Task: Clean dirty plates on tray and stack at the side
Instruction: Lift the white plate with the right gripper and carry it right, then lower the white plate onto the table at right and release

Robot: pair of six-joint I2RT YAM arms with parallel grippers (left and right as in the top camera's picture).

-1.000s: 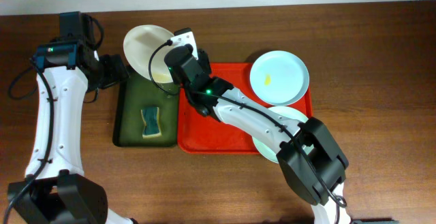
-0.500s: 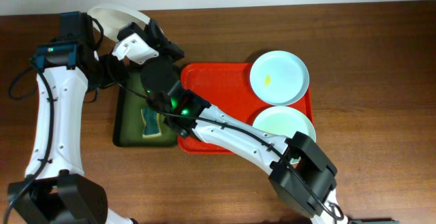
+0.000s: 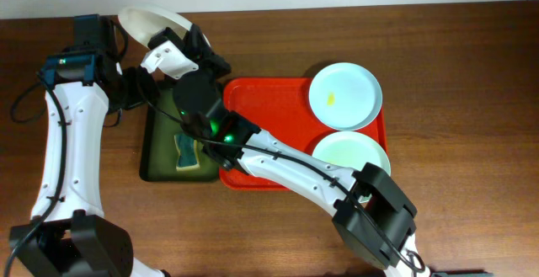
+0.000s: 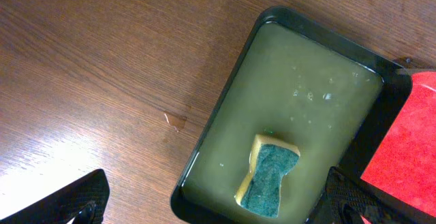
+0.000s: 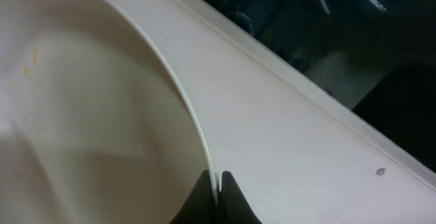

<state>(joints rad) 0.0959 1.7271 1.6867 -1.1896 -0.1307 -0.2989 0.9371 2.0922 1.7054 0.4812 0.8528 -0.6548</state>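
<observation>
My right gripper (image 3: 174, 36) is shut on the rim of the white plate (image 3: 143, 19) and holds it tilted in the air above the table's back left, beyond the green tray. In the right wrist view the fingers (image 5: 218, 186) pinch the plate's rim, and the white plate (image 5: 82, 115) shows a faint yellow speck. Two pale blue-green plates lie on the right of the red tray (image 3: 269, 109): one with a yellow smear (image 3: 344, 96) and one (image 3: 354, 153) in front of it. My left gripper (image 3: 137, 87) is open and empty at the green tray's back left (image 4: 218, 214).
A dark green tray (image 3: 160, 142) with murky liquid holds a yellow-and-teal sponge (image 3: 187, 151); both also show in the left wrist view, the tray (image 4: 300, 88) and the sponge (image 4: 269, 176). My right arm stretches across the red tray (image 4: 402, 163).
My right gripper has carried the white plate from over the green tray's back edge up and to the left. The left arm has not moved.
</observation>
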